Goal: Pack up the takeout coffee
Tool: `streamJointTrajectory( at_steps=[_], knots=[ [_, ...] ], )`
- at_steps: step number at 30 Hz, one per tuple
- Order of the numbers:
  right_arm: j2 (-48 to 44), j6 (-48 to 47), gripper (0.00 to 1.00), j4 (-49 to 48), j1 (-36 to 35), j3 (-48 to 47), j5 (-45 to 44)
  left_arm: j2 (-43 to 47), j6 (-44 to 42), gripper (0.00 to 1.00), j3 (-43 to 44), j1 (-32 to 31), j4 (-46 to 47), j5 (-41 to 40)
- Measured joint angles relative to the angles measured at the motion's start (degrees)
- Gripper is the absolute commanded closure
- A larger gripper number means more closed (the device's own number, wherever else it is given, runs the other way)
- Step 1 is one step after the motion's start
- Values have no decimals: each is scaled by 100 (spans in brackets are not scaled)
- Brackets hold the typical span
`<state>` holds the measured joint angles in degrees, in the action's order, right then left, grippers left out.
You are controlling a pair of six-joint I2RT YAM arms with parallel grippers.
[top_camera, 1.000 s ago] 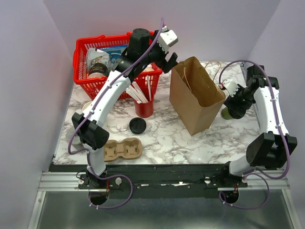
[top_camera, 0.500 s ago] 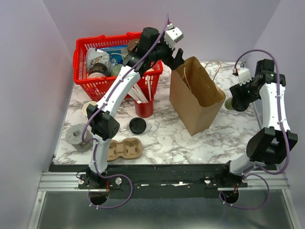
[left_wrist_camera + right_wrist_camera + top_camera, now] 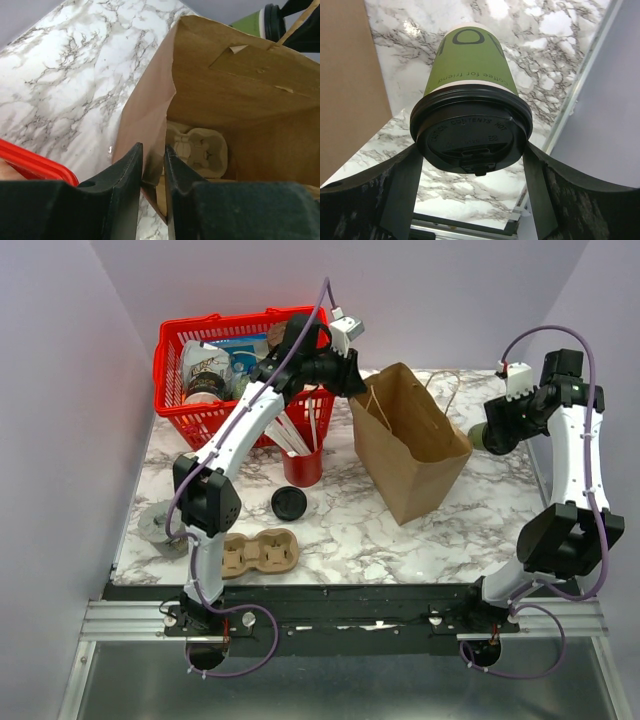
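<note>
Clamping coffee [image 3: 470, 65]: right gripper [image 3: 472, 150] | carrier [image 3: 197, 150] in bag [image 3: 250, 95]: left wrist only

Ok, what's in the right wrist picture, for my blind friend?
A green coffee cup with a black lid, clamped in the right gripper. Marble table lies behind, a brown paper bag at left.
</note>
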<state>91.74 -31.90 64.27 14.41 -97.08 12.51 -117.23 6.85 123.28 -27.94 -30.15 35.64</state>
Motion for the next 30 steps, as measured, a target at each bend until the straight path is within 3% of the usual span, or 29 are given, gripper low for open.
streamJointTrajectory(
  at_steps=[3, 15, 22, 23, 25, 27, 30],
  knots=[
    [109, 39, 99, 2, 2, -11, 74, 168, 61, 83, -129, 9, -94, 20],
    [417, 125, 99, 7, 0, -461, 297, 2026, 935, 81, -1604, 13, -402, -940],
    [586, 168, 100, 11, 0, -605, 367, 2103, 1049, 50, -2065, 13, -275, -798],
    [586, 170, 99, 11, 0, -605, 372, 2070, 1058, 37, -2083, 13, -271, -737],
    [586, 181, 99, 11, 0, -605, 382, 1998, 1047, 24, -2079, 13, -210, -625],
    [586, 186, 99, 11, 0, -605, 387, 1895, 1054, 2, -1985, 11, -203, -546],
    [586, 188, 99, 11, 0, -605, 389, 1572, 1010, 1, -1399, 4, -251, -597]
  ],
)
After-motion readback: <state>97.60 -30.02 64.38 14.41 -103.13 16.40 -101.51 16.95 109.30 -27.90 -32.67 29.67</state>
